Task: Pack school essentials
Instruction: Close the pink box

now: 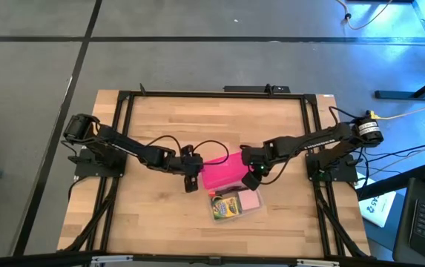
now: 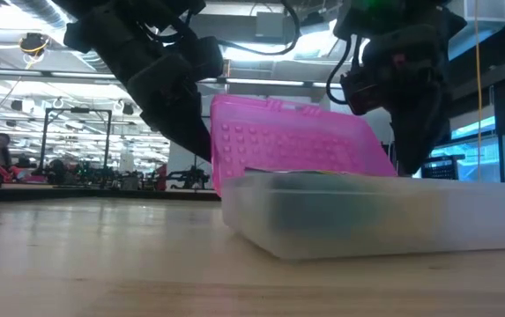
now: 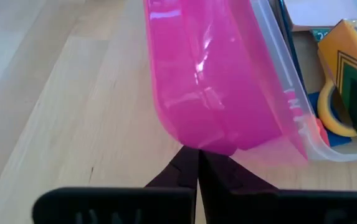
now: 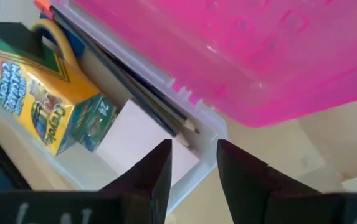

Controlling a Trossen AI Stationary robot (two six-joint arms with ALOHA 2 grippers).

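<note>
A clear case (image 1: 236,205) lies near the table's middle. Its pink lid (image 1: 223,175) stands open, tilted up along the case's far side. Inside lie a green-yellow crayon box (image 4: 41,93), yellow-handled scissors (image 4: 52,36), a pink sticky-note pad (image 4: 142,138) and pencils (image 4: 150,109). My left gripper (image 1: 191,179) is shut at the lid's left end. My right gripper (image 4: 194,163) is open above the case's right far corner, with nothing between its fingers. My left gripper meets the lid's left short end (image 3: 210,147) with its shut fingertips (image 3: 190,163). The fingers slant down from the table's left. The lid stays raised and tilted, its long edge still on the case's far wall.
Bare wooden tabletop (image 1: 153,215) lies left of and in front of the case. A black frame (image 1: 212,93) runs around the table's edges. Both arms reach in from the sides and stand close to the lid.
</note>
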